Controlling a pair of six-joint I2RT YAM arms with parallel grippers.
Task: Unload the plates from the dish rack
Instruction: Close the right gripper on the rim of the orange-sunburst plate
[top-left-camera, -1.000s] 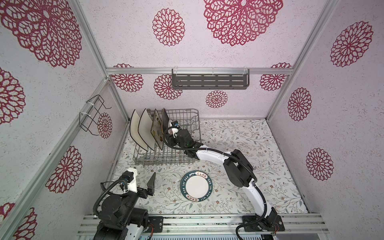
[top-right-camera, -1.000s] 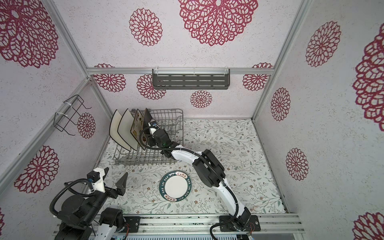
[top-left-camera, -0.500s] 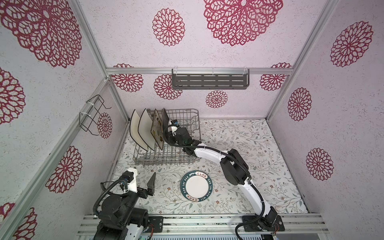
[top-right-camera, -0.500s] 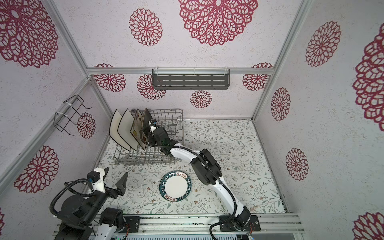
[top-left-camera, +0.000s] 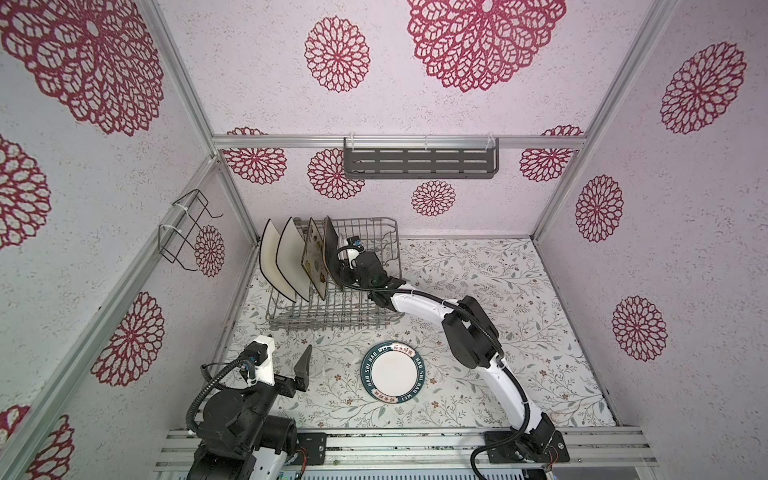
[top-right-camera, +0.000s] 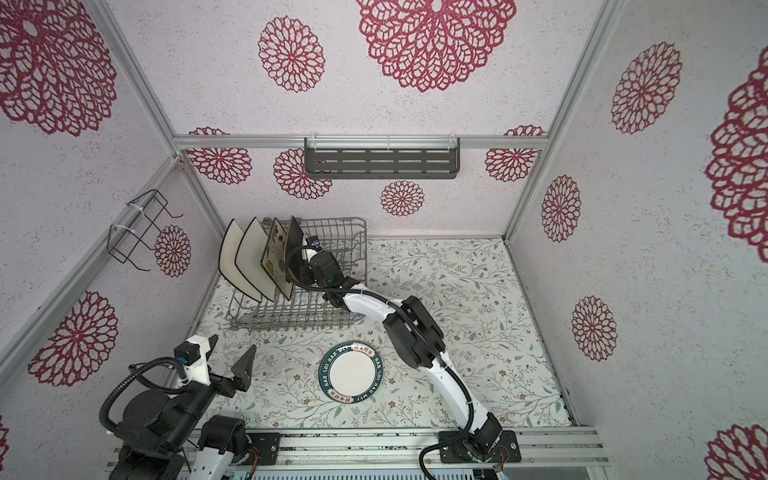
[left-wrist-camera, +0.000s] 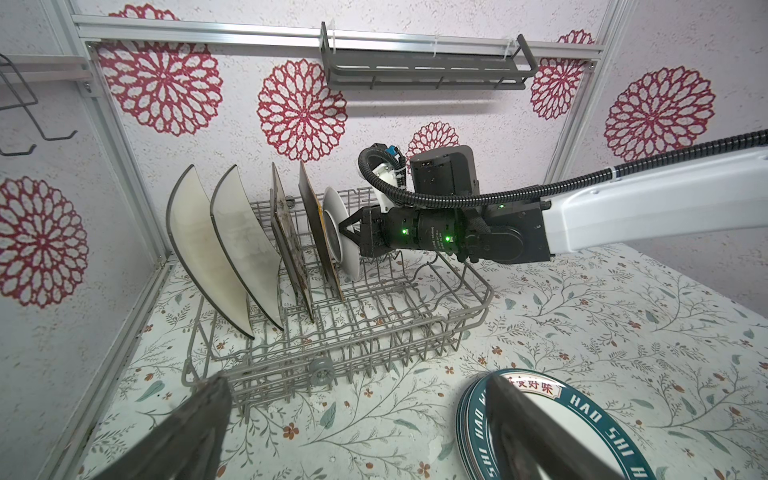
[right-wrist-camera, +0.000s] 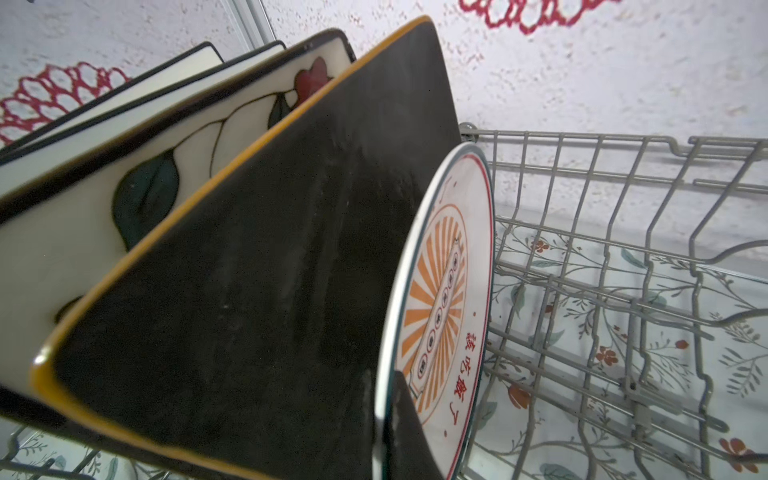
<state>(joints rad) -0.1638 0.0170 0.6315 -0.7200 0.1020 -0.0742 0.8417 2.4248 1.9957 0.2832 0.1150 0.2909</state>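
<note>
The grey wire dish rack stands at the back left. In it two white black-rimmed square plates, a flowered cream plate and a dark brown plate stand on edge. Right beside the brown one stands a small round plate with an orange sunburst centre. My right gripper reaches into the rack and is shut on this small plate's rim, one finger on its printed face. My left gripper hovers open and empty over the table, in front of the rack.
A stack of round teal-rimmed plates lies flat on the flowered table in front of the rack. A dark slotted shelf hangs on the back wall and a black wire bracket on the left wall. Walls close in three sides.
My right gripper's jaws have closed on the small round plate's rim, after the arm pushed slightly further into the rack. The left arm has not moved.
</note>
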